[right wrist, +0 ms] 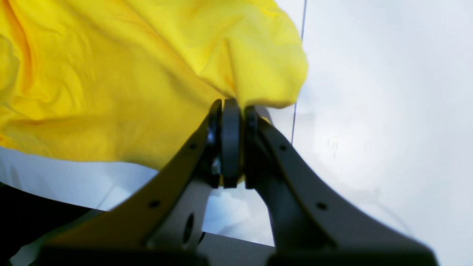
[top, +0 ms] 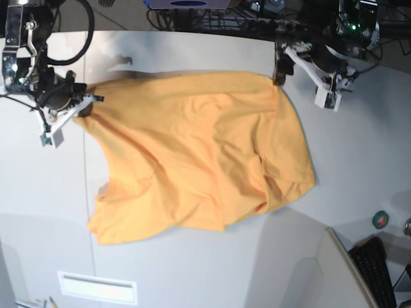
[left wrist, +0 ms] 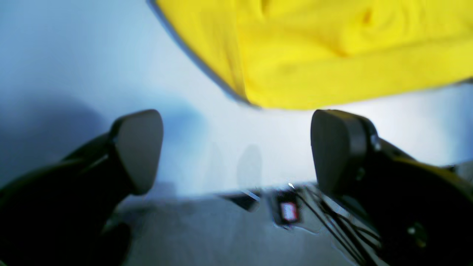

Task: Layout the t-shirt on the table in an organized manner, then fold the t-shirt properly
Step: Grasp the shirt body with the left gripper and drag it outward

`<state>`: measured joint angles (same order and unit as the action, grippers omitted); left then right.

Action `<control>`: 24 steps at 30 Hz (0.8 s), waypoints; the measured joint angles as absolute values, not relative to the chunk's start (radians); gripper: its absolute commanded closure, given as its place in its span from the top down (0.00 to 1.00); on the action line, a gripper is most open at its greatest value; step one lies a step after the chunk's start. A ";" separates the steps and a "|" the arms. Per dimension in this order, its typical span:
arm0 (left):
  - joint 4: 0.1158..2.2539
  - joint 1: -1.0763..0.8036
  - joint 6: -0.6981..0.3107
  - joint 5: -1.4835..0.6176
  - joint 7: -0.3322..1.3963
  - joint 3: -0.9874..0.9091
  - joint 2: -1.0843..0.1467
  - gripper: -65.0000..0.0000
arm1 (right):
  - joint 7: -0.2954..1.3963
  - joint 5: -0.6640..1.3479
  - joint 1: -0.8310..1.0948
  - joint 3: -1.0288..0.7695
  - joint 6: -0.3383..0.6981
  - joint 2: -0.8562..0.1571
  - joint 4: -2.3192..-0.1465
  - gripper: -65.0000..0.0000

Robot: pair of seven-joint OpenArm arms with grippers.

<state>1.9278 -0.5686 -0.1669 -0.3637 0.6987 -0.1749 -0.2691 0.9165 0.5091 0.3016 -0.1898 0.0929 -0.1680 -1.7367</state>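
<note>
The t-shirt (top: 199, 154) lies spread but rumpled across the table (top: 359, 147), unfolded. The right gripper (right wrist: 232, 111) pinches 1 corner of the t-shirt; the left gripper (left wrist: 236, 147) gapes empty just beside its opposite corner. Smoothing and every fold remain.

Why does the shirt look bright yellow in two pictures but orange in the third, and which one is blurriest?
Left wrist view: blurriest, bluish cast, t-shirt lemon yellow. Right wrist view: the same yellow, the table glaring white. Base view: sharper, shirt orange; probably camera colour.

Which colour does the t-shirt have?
Plain orange-yellow; the t-shirt shows best in the base view.
</note>
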 measured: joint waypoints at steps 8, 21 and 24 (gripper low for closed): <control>1.850 -0.070 -0.060 -0.049 1.137 0.051 -0.263 0.60 | 0.917 0.509 0.300 -0.189 0.093 -0.167 -1.737 0.00; 1.274 0.264 -0.072 0.239 1.035 0.283 -0.075 0.60 | 0.916 0.506 0.300 -0.190 0.093 -0.165 -1.737 0.00; 1.187 0.274 -0.068 0.273 0.988 0.277 -0.049 0.60 | 0.916 0.506 0.300 -0.190 0.093 -0.165 -1.737 0.00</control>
<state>1.1870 0.2745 -0.0677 0.2726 0.9878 0.2771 -0.0490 0.9165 0.5056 0.3000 -0.1898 0.0933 -0.1650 -1.7367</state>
